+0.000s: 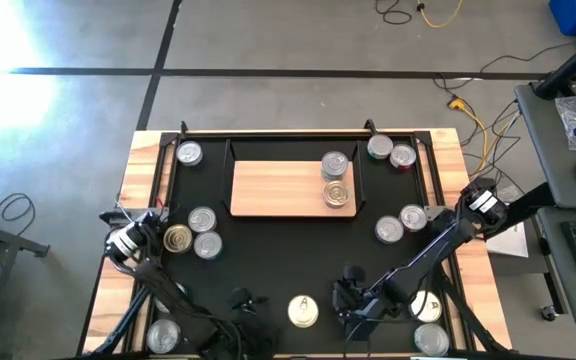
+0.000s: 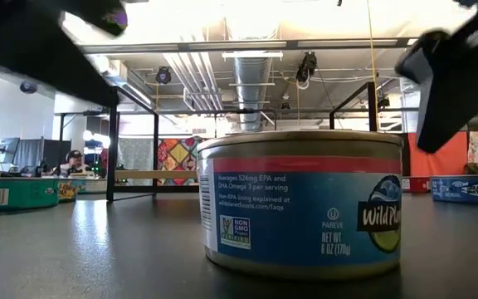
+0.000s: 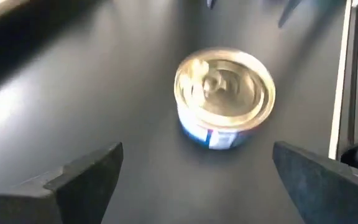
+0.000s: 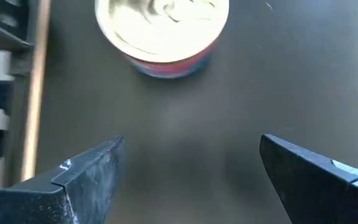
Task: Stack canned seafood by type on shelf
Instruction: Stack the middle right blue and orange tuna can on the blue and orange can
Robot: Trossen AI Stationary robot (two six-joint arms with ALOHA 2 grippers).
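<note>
Two tins sat on the shelf, both at its right end, one silver-topped tin just behind a gold-topped tin, touching or nearly so; whether those were one type I couldn't tell. Everything else was loose on the black mat: a lone tin at the far left corner, a pair at the far right, a cluster of three at the left, two more at the right, and several along the near edge. So the job looked barely begun, with most of the sorting left to do. The left gripper hung low with its fingers spread wide and empty, a gold-topped can with a blue side lying ahead of it on the mat, apart from both fingers. The right gripper was much the same, spread wide, holding nothing, with a pale-topped can with a red-and-blue side ahead. From tabletop height, one blue-labelled tin filled the view, untouched.
</note>
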